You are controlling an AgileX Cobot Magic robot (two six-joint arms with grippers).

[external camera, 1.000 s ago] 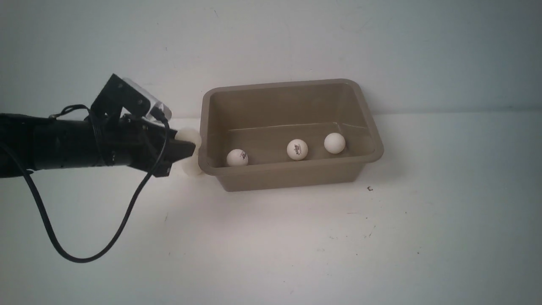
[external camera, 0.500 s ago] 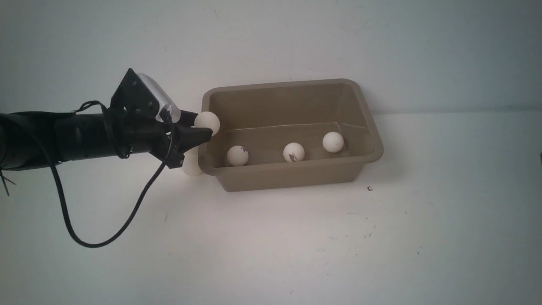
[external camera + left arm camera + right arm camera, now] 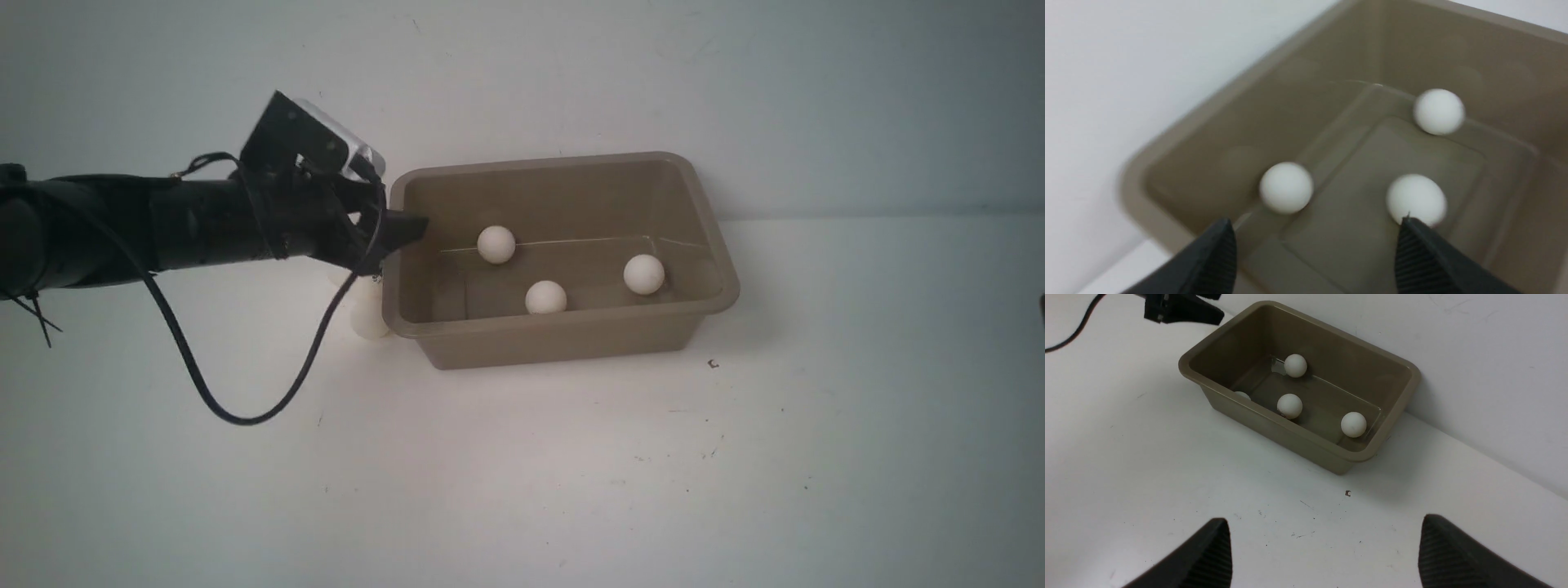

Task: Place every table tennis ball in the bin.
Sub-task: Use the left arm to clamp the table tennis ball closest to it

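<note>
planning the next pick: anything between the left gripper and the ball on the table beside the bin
Nothing visible except its own cable hanging close by: that ball lies below the open left gripper. The left wall of the bin stands between ball and inside.

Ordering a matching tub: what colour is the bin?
The bin is plain taupe-brown, no pattern; the right wrist view shows it best.

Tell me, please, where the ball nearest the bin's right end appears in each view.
Front view: the ball lies at the right end of the bin.
Left wrist view: it is the farthest of three.
Right wrist view: it sits alone at one end.
Shared landmark: the bin.
</note>
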